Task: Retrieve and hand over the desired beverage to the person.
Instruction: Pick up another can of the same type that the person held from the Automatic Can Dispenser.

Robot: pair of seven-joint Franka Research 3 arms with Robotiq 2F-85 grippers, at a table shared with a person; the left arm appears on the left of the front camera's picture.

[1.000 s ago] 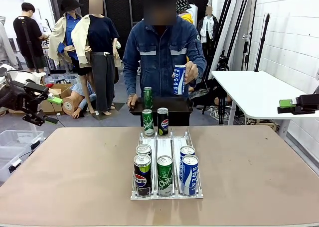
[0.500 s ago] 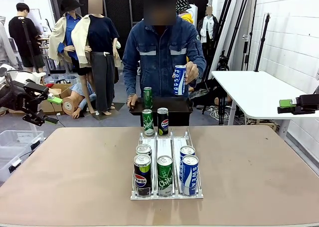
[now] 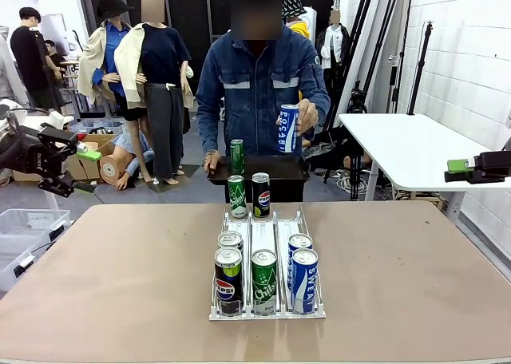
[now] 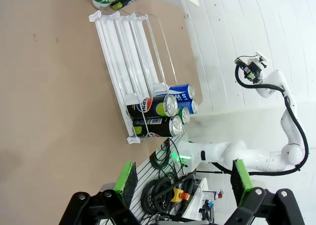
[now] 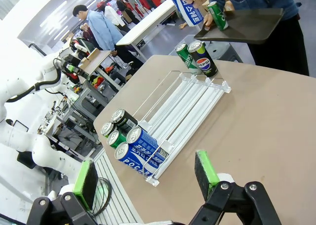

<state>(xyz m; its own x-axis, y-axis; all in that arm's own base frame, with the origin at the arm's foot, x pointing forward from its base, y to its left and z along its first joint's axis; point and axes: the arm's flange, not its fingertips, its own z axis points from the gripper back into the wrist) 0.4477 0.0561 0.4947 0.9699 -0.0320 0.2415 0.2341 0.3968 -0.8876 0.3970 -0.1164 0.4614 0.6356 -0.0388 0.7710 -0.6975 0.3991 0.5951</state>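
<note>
At the rack's [image 3: 265, 230] near end, right lane, stand two blue cans [image 3: 304, 278], likely the wanted drink: the person [image 3: 259, 85] beyond holds up a matching can [image 3: 287, 128] as a cue. Both the left claw [image 4: 183, 180] and right claw [image 5: 145, 178] hang spread, empty, beside the tabletop [image 3: 120, 284].

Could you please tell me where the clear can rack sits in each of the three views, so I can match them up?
Front view: the clear can rack lies at the table's centre, running away from the camera.
Left wrist view: it is left of centre in the upper half, running roughly top to bottom.
Right wrist view: it is at the centre, running diagonally.
Shared landmark: the blue cans at one end of it.
</note>
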